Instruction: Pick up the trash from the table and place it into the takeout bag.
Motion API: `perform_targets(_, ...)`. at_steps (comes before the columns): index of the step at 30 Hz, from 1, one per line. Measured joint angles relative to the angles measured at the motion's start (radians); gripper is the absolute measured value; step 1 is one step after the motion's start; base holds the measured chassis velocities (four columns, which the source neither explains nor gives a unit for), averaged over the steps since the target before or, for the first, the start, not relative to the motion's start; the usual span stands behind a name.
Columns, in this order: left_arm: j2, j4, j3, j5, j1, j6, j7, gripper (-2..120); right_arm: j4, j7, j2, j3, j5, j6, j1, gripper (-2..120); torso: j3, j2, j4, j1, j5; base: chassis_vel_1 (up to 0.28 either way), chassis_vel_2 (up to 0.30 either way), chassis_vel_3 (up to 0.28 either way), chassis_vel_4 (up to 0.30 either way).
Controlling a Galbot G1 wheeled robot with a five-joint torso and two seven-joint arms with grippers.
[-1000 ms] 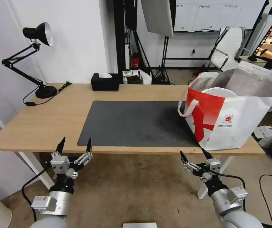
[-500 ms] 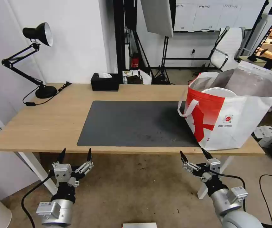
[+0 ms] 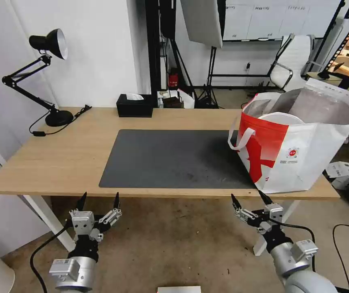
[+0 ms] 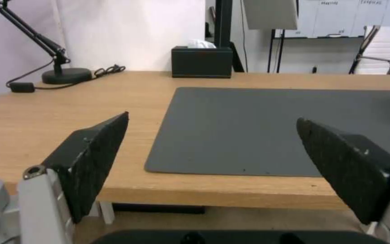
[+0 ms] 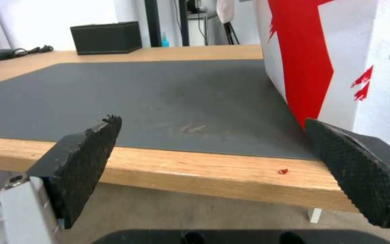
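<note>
Right wrist view alone: red speck (image 5: pixel 283 171) on table (image 5: pixel 213 173) edge, between wide jaws.

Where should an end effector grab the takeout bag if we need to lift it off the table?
Probably the white strap handle looping off the takeout bag's red end panel, the side facing the dark mat. Come from the mat side: the strap stands clear of the wall, while the bag's walls are broad and flat. The right end effector, open in front of the table edge, is nearest.
</note>
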Motion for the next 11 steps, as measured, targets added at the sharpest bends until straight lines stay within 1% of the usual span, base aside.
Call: perform_targets(11, 0.001, 0.0, 0.0, -0.001, -0.001, 0.0, 0.0, 100, 0.0, 0.0, 0.0, 0.0, 0.0, 0.0, 0.0, 100, 0.0, 0.0, 0.0, 0.0, 0.0, 0.0, 0.0, 0.0, 0.0)
